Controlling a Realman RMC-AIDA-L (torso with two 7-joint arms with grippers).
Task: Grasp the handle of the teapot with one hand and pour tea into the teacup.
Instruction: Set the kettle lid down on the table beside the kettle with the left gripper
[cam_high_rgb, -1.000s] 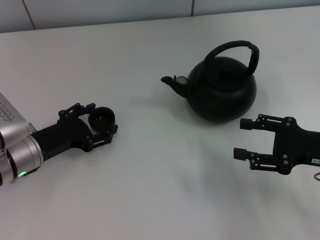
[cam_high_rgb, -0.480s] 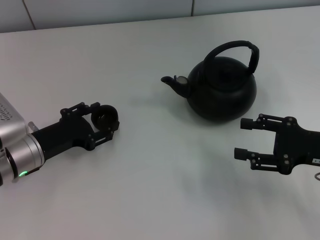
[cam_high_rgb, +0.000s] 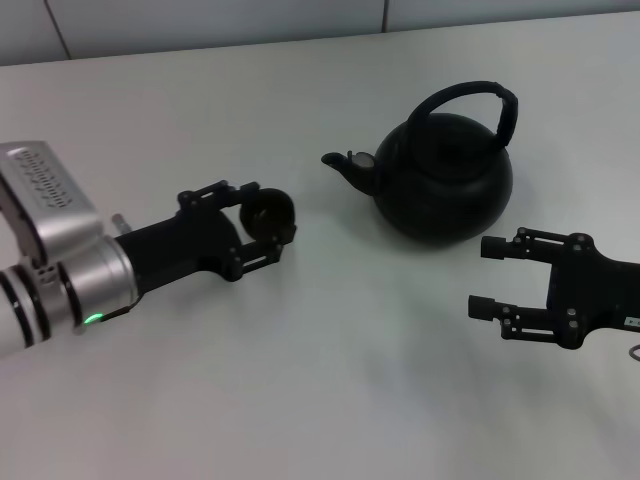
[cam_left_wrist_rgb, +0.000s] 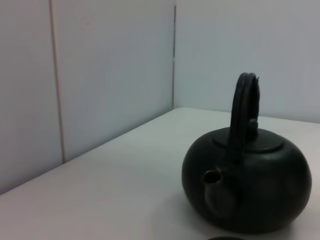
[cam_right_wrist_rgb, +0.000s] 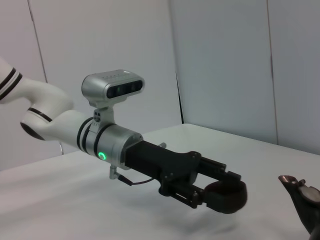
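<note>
The head view looks down on the bench (cam_high_rgb: 330, 400), while both low wrist views face inward, sharing the teapot (cam_high_rgb: 445, 180) and its spout (cam_right_wrist_rgb: 300, 192).

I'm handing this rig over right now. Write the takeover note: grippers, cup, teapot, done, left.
Left gripper: shut on the small round black handleless teacup, carrying it above the white table, short of the spout.
Right gripper: open, empty, beside the large round matte-black teapot on its near right.
Teapot stands upright, black arched handle untouched.
Done: cup picked up.
Left: place the cup near the spout, grasp the handle, pour.
</note>
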